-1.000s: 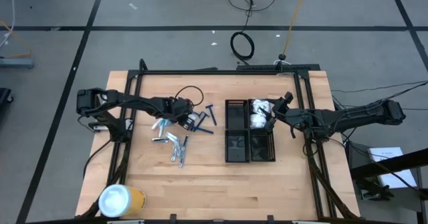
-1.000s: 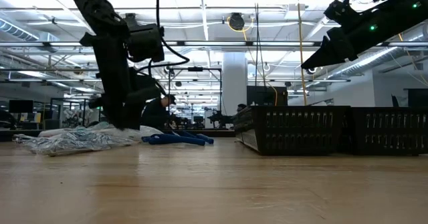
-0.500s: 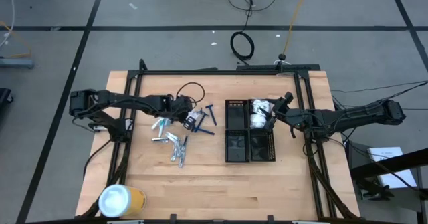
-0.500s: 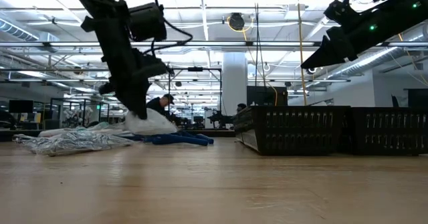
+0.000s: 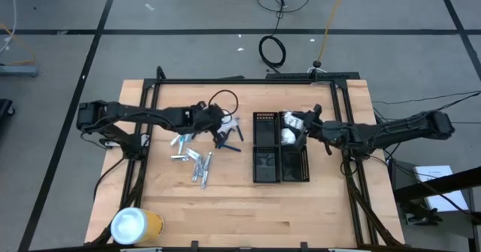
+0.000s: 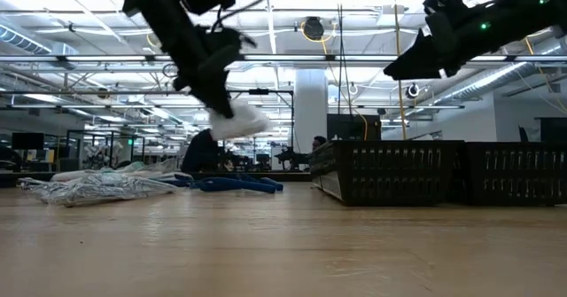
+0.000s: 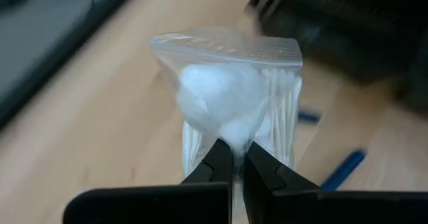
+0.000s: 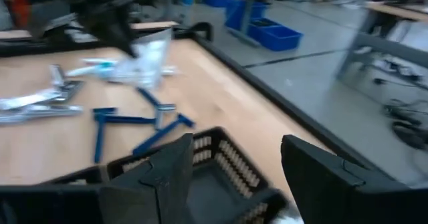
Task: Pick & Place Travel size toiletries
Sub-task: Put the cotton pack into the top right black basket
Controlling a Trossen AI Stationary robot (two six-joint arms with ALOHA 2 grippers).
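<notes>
Lifting a clear packet off the bench, left pincer clenched on it (right pincer spread). Next: over to the black trays.

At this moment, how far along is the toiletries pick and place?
Done: a white packet already lies in a rear compartment of the black tray. In hand: the left gripper, fingers shut, holds a clear bag of cotton items lifted off the table. Left: blue razors and silvery sachets on the wood. The right gripper hangs open over the tray.
</notes>
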